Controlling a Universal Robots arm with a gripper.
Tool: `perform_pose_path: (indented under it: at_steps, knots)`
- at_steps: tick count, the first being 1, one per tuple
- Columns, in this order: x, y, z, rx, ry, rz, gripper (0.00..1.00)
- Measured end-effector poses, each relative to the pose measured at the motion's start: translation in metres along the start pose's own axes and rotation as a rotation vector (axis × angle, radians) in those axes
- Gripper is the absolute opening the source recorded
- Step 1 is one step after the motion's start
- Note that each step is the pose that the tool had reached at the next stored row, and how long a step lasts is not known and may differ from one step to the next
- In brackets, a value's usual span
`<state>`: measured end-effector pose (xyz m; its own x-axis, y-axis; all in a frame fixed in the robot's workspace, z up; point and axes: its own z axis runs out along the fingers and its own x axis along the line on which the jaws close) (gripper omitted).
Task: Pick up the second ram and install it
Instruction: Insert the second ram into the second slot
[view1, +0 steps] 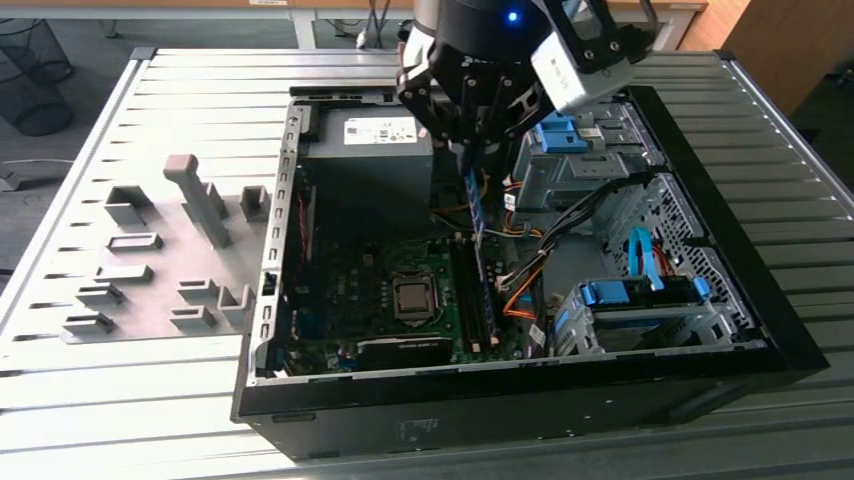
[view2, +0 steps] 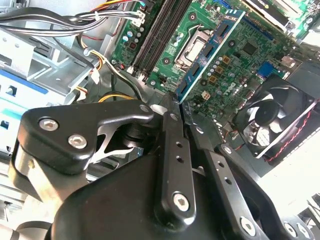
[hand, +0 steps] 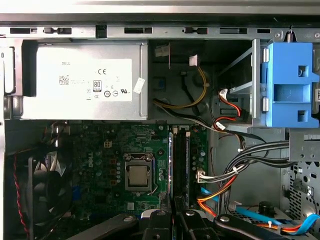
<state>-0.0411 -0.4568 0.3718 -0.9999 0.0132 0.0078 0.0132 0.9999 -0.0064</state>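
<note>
Second wrist view, nearest first: gripper (view2: 178, 106) with its two black fingers (view2: 170, 150) pressed together on the near end of the second ram (view2: 210, 52), a thin blue-green stick with a row of dark chips, so the claw is clamped on it. The stick runs from the fingertips toward 1 o'clock, held clear above the motherboard (view2: 235, 65). Beyond it, the CPU socket (view2: 192, 45); at 11 o'clock from the fingertips, the long dark memory slots (view2: 157, 30); at 3 o'clock, a black case fan (view2: 277, 117) with red wiring. First wrist view: fingertips (hand: 157, 220) sit just short of the memory slots (hand: 180, 165), CPU socket (hand: 137, 175) beside them, grey power supply (hand: 80, 80) farther on, blue drive latch (hand: 290, 85) at 2 o'clock. Exterior view: open computer case (view1: 747, 300) lies on a slatted metal table (view1: 187, 100); the gripper (view1: 474, 150) hangs over the case's far half, the ram (view1: 474, 200) dangling edge-down beneath it, above the slots (view1: 474, 290). Grey fixture blocks (view1: 174, 260) sit at 9 o'clock from the case.
</note>
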Motion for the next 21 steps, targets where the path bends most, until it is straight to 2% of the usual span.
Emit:
perform_pose_path:
  at_steps: [17, 21]
  knots:
    - [-0.0001, 0.0001, 0.0162, 0.0034, 0.0000, 0.000, 0.14]
    - [-0.0002, 0.0002, 0.0220, 0.0039, -0.0001, 0.000, 0.14]
